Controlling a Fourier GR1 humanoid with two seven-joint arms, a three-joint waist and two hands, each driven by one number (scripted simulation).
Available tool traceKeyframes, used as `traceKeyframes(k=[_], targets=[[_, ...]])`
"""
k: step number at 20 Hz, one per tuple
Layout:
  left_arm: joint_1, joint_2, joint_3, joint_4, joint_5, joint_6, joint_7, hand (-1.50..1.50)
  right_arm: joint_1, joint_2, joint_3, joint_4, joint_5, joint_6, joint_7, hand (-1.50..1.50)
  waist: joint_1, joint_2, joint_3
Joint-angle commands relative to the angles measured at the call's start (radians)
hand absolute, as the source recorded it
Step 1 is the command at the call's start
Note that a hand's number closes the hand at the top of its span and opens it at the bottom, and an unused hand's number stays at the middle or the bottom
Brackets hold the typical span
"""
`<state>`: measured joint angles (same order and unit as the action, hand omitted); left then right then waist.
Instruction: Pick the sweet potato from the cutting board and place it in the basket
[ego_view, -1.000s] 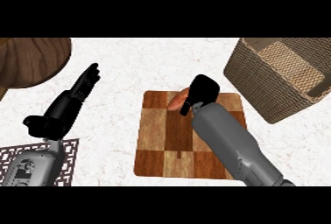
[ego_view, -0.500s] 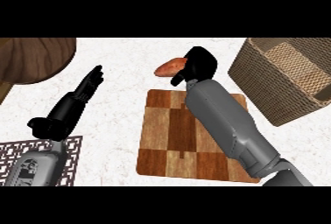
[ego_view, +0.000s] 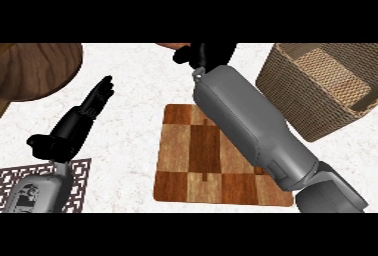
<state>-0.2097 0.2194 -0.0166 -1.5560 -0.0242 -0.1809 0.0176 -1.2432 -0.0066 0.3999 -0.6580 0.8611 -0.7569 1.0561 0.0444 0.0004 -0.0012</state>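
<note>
My right hand (ego_view: 209, 53) is raised to the top edge of the head view, its fingers curled round the orange-brown sweet potato (ego_view: 173, 46), of which only a sliver shows. The long grey right forearm hides the right part of the checkered wooden cutting board (ego_view: 188, 157), which has nothing on it. The woven basket (ego_view: 310, 105) stands at the upper right, to the right of the raised hand and below it. My left hand (ego_view: 90, 106) rests open at the left, fingers straight and pointing up.
A dark round wooden object (ego_view: 37, 70) fills the upper left corner. A patterned mat (ego_view: 22, 175) lies under the left forearm at the lower left. White counter lies between the board and the left hand.
The right hand has lifted the sweet potato off the cutting board and carried it up, so that it is now mostly cut off by the view's top edge. The left hand has not moved.
</note>
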Motion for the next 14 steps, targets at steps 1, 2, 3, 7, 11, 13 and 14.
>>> traceKeyframes(k=[1,2,3,7,11,13,14], targets=[[-0.012,-0.021,-0.001,-0.013,-0.018,0.038,0.036,0.0,-0.121,0.006,-0.036,0.018,0.064,-0.043,0.228,1.5,-0.026,-0.006,0.0],[0.043,-0.006,0.006,0.008,-0.006,0.004,-0.039,0.0,-0.113,0.006,-0.045,0.026,0.085,-0.063,0.236,1.5,-0.027,-0.005,-0.001],[0.015,-0.004,-0.002,-0.04,-0.02,0.023,0.028,0.0,-0.089,0.006,-0.039,0.026,0.094,-0.056,0.246,1.5,-0.03,-0.007,0.0],[0.022,-0.001,0.012,0.008,-0.026,0.021,-0.012,0.0,-0.163,-0.047,-0.09,0.096,0.161,0.059,0.262,1.5,-0.046,-0.005,0.0],[0.049,0.002,0.027,-0.008,0.004,-0.001,-0.019,0.0,-0.25,-0.072,-0.163,0.175,0.177,0.062,0.264,1.5,-0.022,0.003,0.0],[0.005,0.051,0.068,0.026,0.032,-0.045,-0.025,0.0,-0.221,-0.093,-0.181,0.197,0.186,0.033,0.239,1.5,-0.031,0.004,0.0],[0.058,-0.003,0.018,-0.03,-0.009,0.006,-0.014,0.0,-0.209,-0.105,-0.186,0.196,0.2,0.019,0.245,1.5,-0.03,0.0,0.0]])
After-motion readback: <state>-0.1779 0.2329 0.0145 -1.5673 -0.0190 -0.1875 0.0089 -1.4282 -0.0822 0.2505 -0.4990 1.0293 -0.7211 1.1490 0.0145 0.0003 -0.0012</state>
